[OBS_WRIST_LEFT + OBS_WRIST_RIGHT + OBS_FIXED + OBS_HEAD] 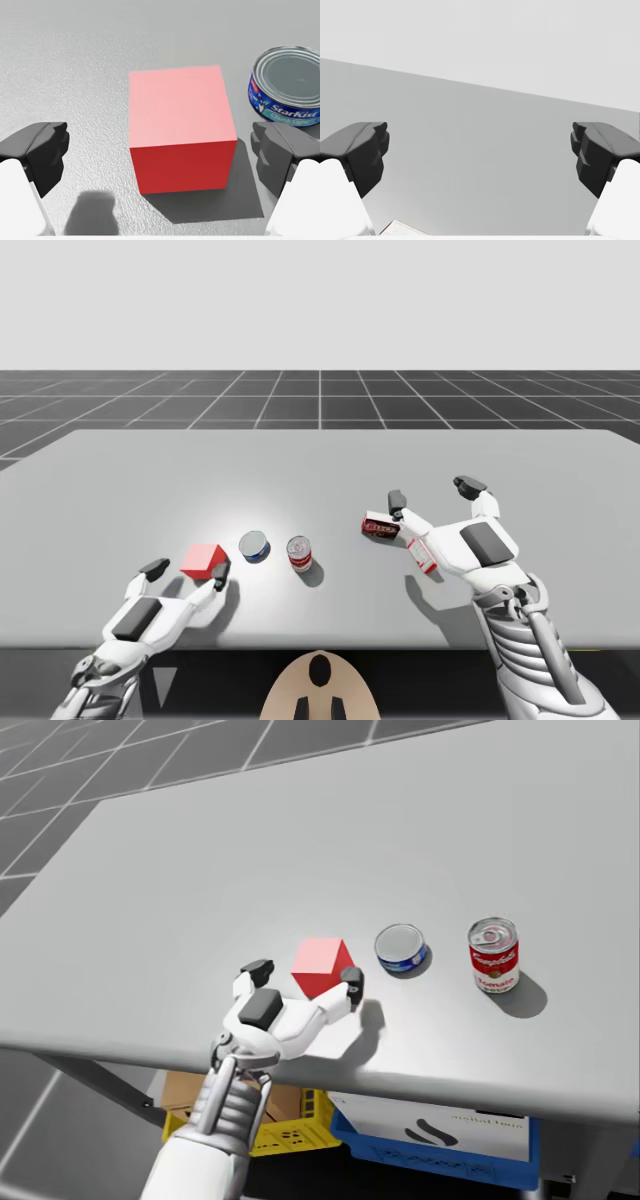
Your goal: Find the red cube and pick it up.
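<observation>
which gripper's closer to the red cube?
Left. The left gripper is open around the red cube, not touching; right gripper is far off, past the blue can and red-and-white can.

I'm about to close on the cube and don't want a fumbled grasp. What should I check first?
1. Red cube between the left hand's fingers: ok, it sits off-centre between them.
2. Fingers touching the cube: not ok, both stand apart from it and the hand is open.
3. Cube resting flat on the table: ok, with one face square to the hand.
4. Blue flat can out of the closing path: ok, it lies beyond one finger, apart from the cube.
5. Right hand out of the way: ok, it is open, over by the red and white box.
</observation>
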Robot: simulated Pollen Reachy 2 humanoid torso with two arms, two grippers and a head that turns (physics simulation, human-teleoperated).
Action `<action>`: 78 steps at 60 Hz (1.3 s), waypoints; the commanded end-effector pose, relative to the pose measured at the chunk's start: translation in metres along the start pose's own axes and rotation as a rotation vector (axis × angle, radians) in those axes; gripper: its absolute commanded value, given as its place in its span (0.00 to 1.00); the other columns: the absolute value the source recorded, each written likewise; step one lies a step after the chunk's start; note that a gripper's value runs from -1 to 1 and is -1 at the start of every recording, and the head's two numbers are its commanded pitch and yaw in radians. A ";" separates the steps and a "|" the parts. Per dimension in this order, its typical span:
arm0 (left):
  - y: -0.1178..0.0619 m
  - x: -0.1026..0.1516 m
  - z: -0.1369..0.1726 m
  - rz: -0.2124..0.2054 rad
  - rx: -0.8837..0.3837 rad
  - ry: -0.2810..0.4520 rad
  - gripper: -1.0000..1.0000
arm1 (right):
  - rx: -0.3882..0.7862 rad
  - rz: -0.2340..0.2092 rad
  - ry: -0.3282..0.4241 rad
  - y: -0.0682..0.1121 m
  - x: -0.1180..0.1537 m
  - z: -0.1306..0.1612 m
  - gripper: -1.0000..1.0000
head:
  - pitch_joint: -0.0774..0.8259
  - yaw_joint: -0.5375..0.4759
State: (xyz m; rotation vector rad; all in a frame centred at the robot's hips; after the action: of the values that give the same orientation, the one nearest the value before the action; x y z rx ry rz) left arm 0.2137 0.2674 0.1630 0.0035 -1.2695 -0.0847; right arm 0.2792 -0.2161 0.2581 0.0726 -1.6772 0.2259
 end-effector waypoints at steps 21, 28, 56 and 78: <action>-0.016 -0.020 -0.036 0.076 0.015 0.017 0.89 | -0.007 0.006 -0.005 -0.001 0.000 -0.001 0.00 | 0.89 0.94; -0.016 -0.022 -0.031 0.070 0.010 0.016 1.00 | -0.009 0.006 -0.005 -0.002 0.000 -0.001 0.00 | 0.87 0.94; -0.015 -0.009 -0.024 -0.010 0.028 -0.025 1.00 | -0.002 -0.015 -0.019 -0.008 0.001 0.000 0.00 | 0.44 0.95; -0.004 0.079 0.003 -0.129 0.048 -0.204 1.00 | -0.009 -0.014 -0.032 -0.016 0.003 0.000 0.00 | 0.40 0.94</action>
State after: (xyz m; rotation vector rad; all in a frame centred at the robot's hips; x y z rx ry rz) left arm 0.2314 0.2568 0.1931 0.0954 -1.3702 -0.1233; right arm 0.2819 -0.2295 0.2619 0.0815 -1.7055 0.2082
